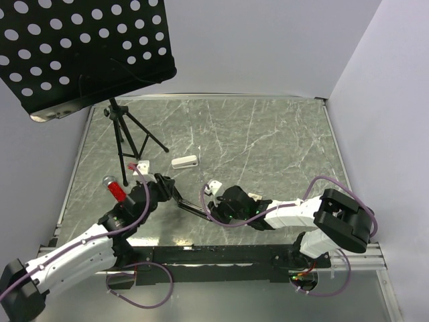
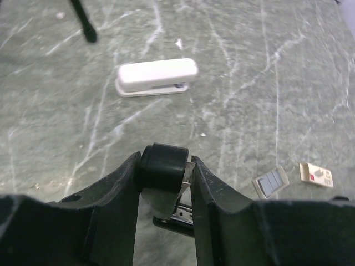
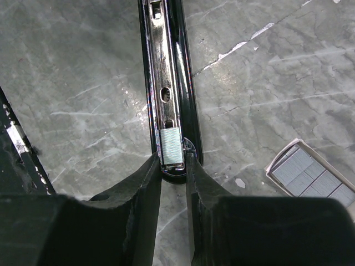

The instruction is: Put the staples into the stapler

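Observation:
The black stapler (image 1: 190,204) lies open on the marble table. My left gripper (image 1: 158,189) is shut on its raised black lid (image 2: 163,165). In the right wrist view the shiny staple channel (image 3: 165,83) runs away from me. My right gripper (image 3: 173,160) is shut on a grey strip of staples (image 3: 171,147) that sits in the near end of the channel. The greyish see-through staple tray (image 3: 310,177) lies to the right; it also shows in the left wrist view (image 2: 270,182), beside the pale box with red-brown print (image 2: 317,174).
A white stapler (image 1: 184,162) (image 2: 157,76) lies behind the black one. A black tripod (image 1: 124,137) carrying a perforated black board (image 1: 80,54) stands at the back left. A small white and red camera mount sits on my left gripper. A red cylinder (image 1: 115,190) stands next to my left arm.

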Controlling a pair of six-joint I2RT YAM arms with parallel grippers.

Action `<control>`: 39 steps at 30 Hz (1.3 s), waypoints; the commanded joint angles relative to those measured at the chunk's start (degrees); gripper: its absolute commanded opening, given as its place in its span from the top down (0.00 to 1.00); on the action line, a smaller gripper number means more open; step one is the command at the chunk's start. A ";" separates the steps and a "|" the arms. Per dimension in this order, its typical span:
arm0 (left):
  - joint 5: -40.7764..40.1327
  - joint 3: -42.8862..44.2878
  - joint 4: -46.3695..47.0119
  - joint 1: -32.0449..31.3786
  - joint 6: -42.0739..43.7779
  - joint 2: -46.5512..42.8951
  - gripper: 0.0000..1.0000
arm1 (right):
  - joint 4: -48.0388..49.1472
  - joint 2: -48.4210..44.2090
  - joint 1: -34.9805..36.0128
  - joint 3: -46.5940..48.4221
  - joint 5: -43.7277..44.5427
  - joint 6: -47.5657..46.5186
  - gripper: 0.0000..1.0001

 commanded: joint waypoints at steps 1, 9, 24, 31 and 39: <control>4.45 0.32 6.94 -9.24 -2.83 2.84 0.95 | 2.16 -0.43 -0.02 3.63 -0.81 0.22 0.88; -2.40 1.72 10.98 -19.81 -0.29 8.99 0.84 | 2.33 -0.70 -0.11 4.42 -0.90 0.40 0.88; -7.94 2.43 14.15 -24.30 -1.78 15.32 0.40 | 0.75 -0.17 0.07 6.00 -1.60 0.75 0.88; -7.16 2.69 15.29 -24.39 -1.16 16.38 0.39 | 1.10 -0.78 0.15 6.00 -1.60 1.28 0.88; -3.82 2.17 15.99 -25.00 -0.99 17.08 0.28 | 2.59 -1.31 0.15 4.68 -0.81 1.98 0.86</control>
